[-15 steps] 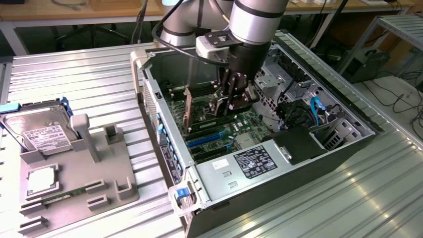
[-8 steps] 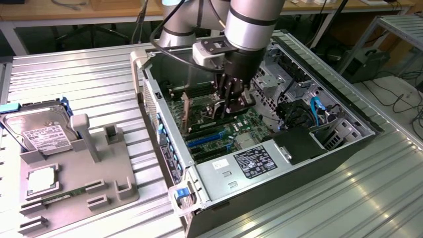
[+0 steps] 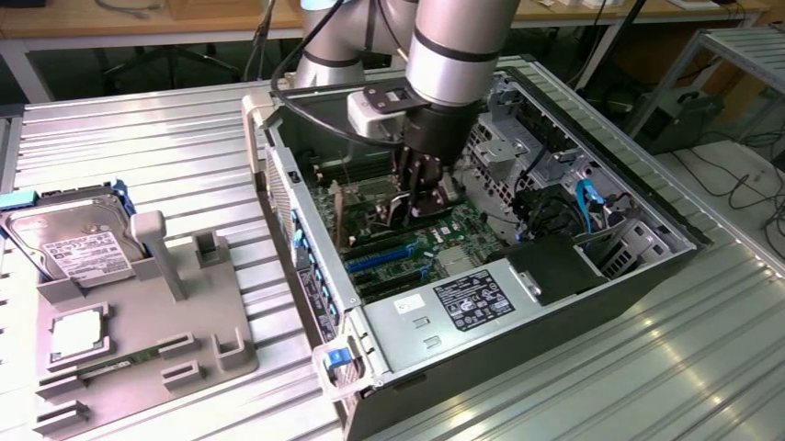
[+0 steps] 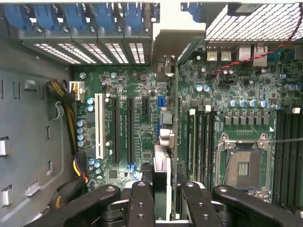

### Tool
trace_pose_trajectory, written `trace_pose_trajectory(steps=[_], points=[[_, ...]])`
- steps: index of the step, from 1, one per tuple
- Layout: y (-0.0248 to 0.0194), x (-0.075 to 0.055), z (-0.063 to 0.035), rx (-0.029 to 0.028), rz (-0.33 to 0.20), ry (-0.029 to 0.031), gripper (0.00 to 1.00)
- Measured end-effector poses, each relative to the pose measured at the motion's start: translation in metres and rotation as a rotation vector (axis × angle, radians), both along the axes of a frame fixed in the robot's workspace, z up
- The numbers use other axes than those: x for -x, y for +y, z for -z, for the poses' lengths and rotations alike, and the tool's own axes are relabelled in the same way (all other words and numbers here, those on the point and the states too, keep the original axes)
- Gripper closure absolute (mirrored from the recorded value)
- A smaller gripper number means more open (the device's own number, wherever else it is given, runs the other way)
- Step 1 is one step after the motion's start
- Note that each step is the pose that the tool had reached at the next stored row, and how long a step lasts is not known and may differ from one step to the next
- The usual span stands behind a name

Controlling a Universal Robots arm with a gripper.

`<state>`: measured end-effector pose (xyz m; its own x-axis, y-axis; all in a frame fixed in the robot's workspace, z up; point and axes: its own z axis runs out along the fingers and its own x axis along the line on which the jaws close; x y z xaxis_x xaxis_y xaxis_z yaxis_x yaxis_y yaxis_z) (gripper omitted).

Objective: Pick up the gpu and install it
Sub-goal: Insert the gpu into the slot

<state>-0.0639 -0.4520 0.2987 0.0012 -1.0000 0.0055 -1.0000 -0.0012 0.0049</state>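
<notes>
The arm reaches down into the open case [image 3: 528,230], which lies on its side on the metal table [image 3: 147,147]. The gripper [image 3: 417,197] is low over the green board [image 3: 417,241] on the floor of the case, near the middle of it.

The gpu [image 4: 175,137] is between the fingers [image 4: 140,201]. In the wrist view it stands on its edge, so it looks like one thin green line running from the gripper up to the back wall of the case. Its pale metal bracket [image 4: 171,40] is at that back wall, next to the row of blue clips [image 4: 90,14]. The fingers are closed part way, one on each side of the gpu, and they hold it tight. The gpu stands over the board between the long black slots [image 4: 117,130] and the empty chip socket [image 4: 243,165]. I cannot tell if its bottom edge is pushed all the way into a slot.

On the table by the case, toward the exterior view's left, sits a gray tray [image 3: 135,322]. A silver drive [image 3: 76,241] stands at the far end of the tray. A square chip [image 3: 76,338] lies flat near the middle of it, and a thin green stick [image 3: 117,363] lies just beside the chip.
</notes>
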Motion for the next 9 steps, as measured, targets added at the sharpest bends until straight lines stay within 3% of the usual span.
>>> trace_pose_trajectory(steps=[9], points=[[0.0000, 0.002, 0.0123, -0.0021, -0.001, -0.0008, 0.73]])
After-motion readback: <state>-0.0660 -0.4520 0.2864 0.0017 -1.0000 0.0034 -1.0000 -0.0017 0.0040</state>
